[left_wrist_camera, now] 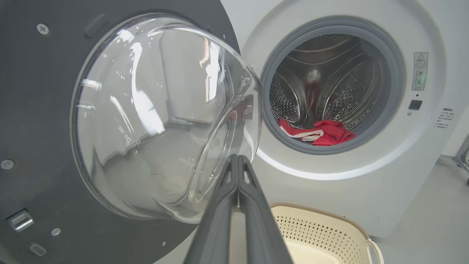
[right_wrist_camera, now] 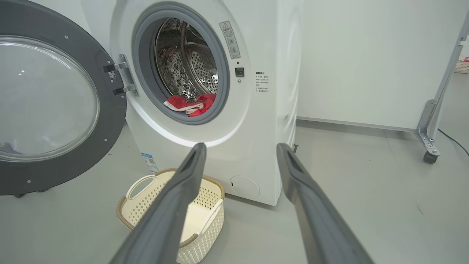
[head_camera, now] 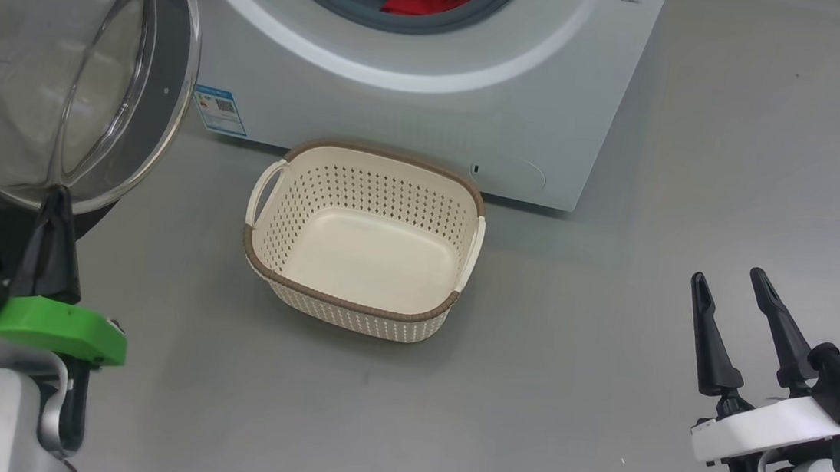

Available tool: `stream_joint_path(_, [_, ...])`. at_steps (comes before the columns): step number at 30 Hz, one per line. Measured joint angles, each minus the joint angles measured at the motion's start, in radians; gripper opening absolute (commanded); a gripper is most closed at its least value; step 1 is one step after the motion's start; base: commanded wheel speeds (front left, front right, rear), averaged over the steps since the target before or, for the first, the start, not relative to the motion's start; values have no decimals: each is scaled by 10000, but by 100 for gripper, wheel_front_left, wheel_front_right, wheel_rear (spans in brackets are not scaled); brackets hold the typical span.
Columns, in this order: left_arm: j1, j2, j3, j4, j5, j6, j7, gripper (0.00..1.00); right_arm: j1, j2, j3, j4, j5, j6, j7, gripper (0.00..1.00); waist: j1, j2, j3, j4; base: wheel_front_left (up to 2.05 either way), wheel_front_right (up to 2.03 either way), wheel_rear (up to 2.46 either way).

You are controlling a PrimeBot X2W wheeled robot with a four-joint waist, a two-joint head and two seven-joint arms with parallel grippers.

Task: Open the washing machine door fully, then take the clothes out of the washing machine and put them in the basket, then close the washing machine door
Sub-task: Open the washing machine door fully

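One basket [head_camera: 370, 189], one washing machine [head_camera: 401, 115]

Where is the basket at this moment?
In the head view the basket sits empty on the floor at centre, just in front of the washing machine, below its drum opening and right of the open washing machine door.
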Motion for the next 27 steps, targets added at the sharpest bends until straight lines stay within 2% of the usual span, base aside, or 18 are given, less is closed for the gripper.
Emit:
stream_joint_path(11, [834, -554, -704, -405, 242, -205, 0, 0, 244, 140, 15, 8, -4, -6, 0, 100, 0, 0, -632, -699, 0, 0, 0])
stream_joint_path(27, [1607, -790, -1269, -970, 268, -418, 2, 0, 596, 267, -100, -102, -4, -31, -13, 100, 0, 0, -947, -1461, 0, 0, 0])
